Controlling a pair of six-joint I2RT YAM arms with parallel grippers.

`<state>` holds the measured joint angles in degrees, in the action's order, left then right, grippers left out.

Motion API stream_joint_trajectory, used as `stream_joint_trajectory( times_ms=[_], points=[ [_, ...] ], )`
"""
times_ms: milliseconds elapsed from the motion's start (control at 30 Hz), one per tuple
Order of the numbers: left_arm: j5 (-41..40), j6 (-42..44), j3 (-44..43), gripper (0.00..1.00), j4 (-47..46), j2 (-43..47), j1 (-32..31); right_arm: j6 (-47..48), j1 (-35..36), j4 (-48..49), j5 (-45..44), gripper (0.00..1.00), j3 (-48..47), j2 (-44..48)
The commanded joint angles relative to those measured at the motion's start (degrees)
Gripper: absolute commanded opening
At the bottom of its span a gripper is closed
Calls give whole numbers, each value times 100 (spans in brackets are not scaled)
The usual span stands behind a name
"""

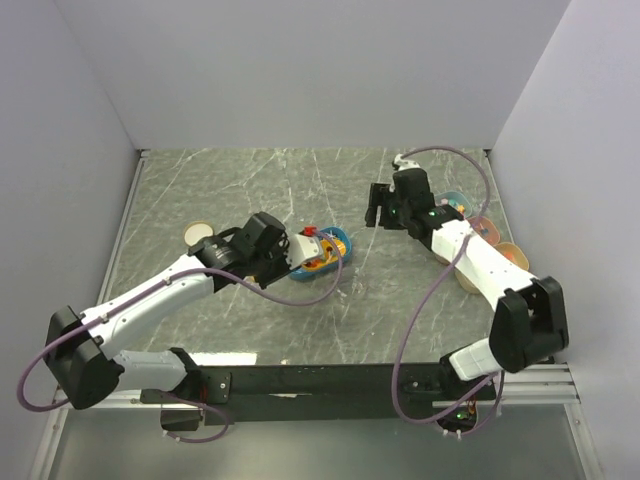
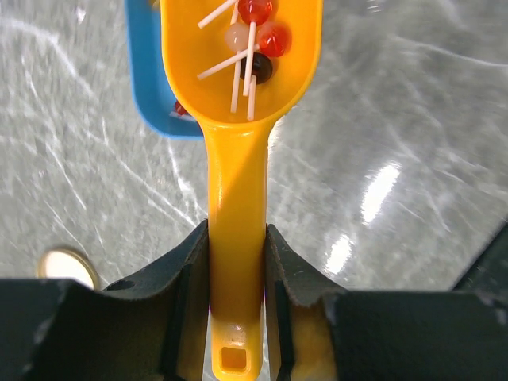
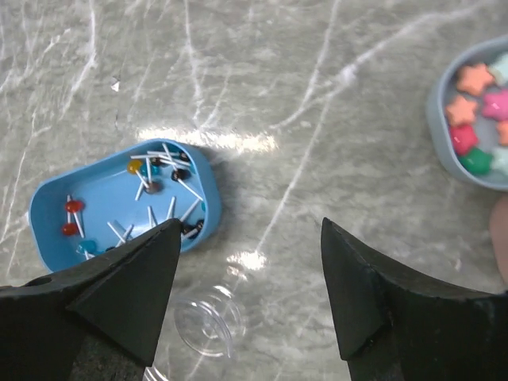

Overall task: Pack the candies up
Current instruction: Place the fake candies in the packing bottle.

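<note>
The candies (image 3: 159, 171) are tiny ball sweets on white sticks, blue, dark, red and orange, lying in a shallow blue tray (image 3: 103, 194). My left gripper (image 2: 236, 238) is shut on the handle of a yellow scoop (image 2: 238, 103). The scoop's bowl holds a few red, white and dark candies (image 2: 255, 40) and hangs over the tray's edge (image 2: 155, 87). In the top view the left gripper (image 1: 285, 252) reaches the tray (image 1: 338, 243) from the left. My right gripper (image 3: 248, 226) is open and empty, above the table right of the tray and behind a clear plastic jar (image 3: 206, 321).
A grey bowl (image 3: 436, 119) of star-shaped pink, orange and green sweets stands to the right. More bowls (image 1: 510, 255) sit along the right wall. A tan round lid (image 1: 197, 235) lies left of the left gripper. White walls close in the table.
</note>
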<state>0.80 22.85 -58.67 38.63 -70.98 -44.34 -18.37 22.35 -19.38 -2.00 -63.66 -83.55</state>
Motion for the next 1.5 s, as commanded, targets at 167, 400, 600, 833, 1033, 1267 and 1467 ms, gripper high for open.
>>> stream_joint_trajectory(
  times_ms=[167,400,600,833,1033,1267,1467],
  points=[
    [-430,264,-1057,1,1338,-469,-769,-140,-143,-409,-309,80,406,602],
    [-1037,158,-1559,1,1953,-1232,-1226,-132,-275,-374,-318,82,749,1033],
    [-1572,9,-2183,1,2411,-1804,-1560,-123,-345,-260,-283,85,1039,1218],
    [-2240,-175,-2631,1,2869,-2306,-1894,-132,-407,-66,-204,86,1461,1385],
    [-2803,-272,-2807,1,2983,-2526,-2088,-114,-477,74,-143,86,1716,1508],
    [-3524,-290,-2737,1,3001,-2631,-2316,-79,-503,153,-125,86,1857,1631],
    [-3911,-273,-2755,1,2992,-2693,-2509,-114,-512,267,-20,86,2006,1631]
  ],
)
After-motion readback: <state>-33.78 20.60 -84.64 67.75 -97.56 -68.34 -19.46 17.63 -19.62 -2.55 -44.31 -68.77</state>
